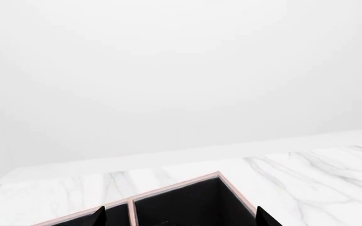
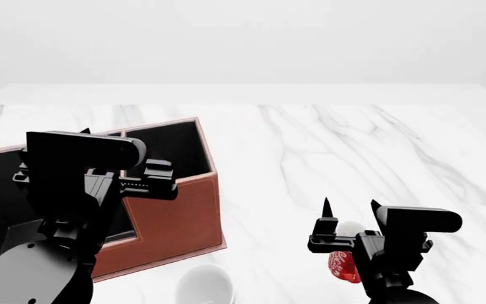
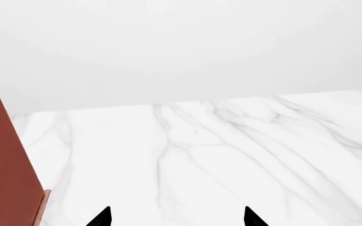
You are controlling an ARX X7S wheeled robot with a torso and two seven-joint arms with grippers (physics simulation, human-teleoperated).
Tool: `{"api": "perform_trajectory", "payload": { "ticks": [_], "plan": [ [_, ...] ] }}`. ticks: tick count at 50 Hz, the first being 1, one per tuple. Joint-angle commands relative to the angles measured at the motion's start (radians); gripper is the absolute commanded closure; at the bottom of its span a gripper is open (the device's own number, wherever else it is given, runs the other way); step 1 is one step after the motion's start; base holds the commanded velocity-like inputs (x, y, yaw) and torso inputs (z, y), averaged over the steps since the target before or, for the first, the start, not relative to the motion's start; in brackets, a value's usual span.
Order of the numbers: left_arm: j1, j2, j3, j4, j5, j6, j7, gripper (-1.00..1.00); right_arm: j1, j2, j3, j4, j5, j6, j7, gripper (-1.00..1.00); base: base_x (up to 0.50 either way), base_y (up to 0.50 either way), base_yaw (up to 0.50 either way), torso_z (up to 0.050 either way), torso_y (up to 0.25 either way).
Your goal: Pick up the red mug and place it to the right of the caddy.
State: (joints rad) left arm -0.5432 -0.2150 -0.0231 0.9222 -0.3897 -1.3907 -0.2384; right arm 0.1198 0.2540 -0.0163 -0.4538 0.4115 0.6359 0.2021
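The red mug stands on the marble table, mostly hidden under my right arm; it does not show in the right wrist view. My right gripper is open and empty just above and beyond the mug, and its fingertips stand wide apart in the right wrist view. The reddish-brown caddy with black compartments stands at the left. My left gripper is open and empty, hovering over a caddy compartment. The caddy's side also shows in the right wrist view.
A plain white mug stands in front of the caddy's near right corner, left of the red mug. The white marble table stretches to its far edge beyond both grippers.
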Motion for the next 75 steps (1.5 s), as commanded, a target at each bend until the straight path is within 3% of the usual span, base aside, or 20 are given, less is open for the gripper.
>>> {"api": "perform_trajectory", "payload": {
  "ticks": [1,4,5,7,32,57,75],
  "plan": [
    [0.009,-0.004,-0.004,0.002,-0.009,0.006,-0.005,-1.00,-0.131,0.040,0.089,-0.053,0.029,-0.044,-0.008,-1.00,0.00,0.00,0.00,0.000,0.000],
    [0.010,-0.005,-0.009,0.006,-0.013,0.004,-0.006,-1.00,-0.218,0.060,0.142,-0.035,0.071,-0.057,-0.048,-1.00,0.00,0.00,0.00,0.000,0.000],
    [0.008,-0.002,-0.007,0.009,-0.015,-0.002,-0.007,-1.00,-0.320,0.069,0.178,0.003,0.045,-0.145,-0.082,-1.00,0.00,0.00,0.00,0.000,0.000],
    [0.010,-0.002,-0.007,0.015,-0.018,-0.006,-0.009,-1.00,-0.339,0.071,0.193,0.016,0.045,-0.169,-0.093,-1.00,0.00,0.00,0.00,0.000,0.000],
    [0.021,-0.012,-0.005,-0.011,-0.030,0.029,-0.019,-1.00,-0.319,0.080,0.145,0.123,0.013,-0.186,-0.109,-1.00,0.00,0.00,0.00,0.000,0.000],
    [0.017,-0.018,-0.012,-0.013,-0.050,0.027,-0.034,-1.00,-0.396,0.119,0.094,0.053,-0.001,-0.203,-0.150,-1.00,0.00,0.00,0.00,0.000,0.000],
    [0.025,-0.025,-0.010,-0.023,-0.058,0.047,-0.043,-1.00,-0.328,0.115,0.027,0.143,-0.034,-0.175,-0.149,-1.00,0.00,0.00,0.00,0.000,0.000]
  ]
}}
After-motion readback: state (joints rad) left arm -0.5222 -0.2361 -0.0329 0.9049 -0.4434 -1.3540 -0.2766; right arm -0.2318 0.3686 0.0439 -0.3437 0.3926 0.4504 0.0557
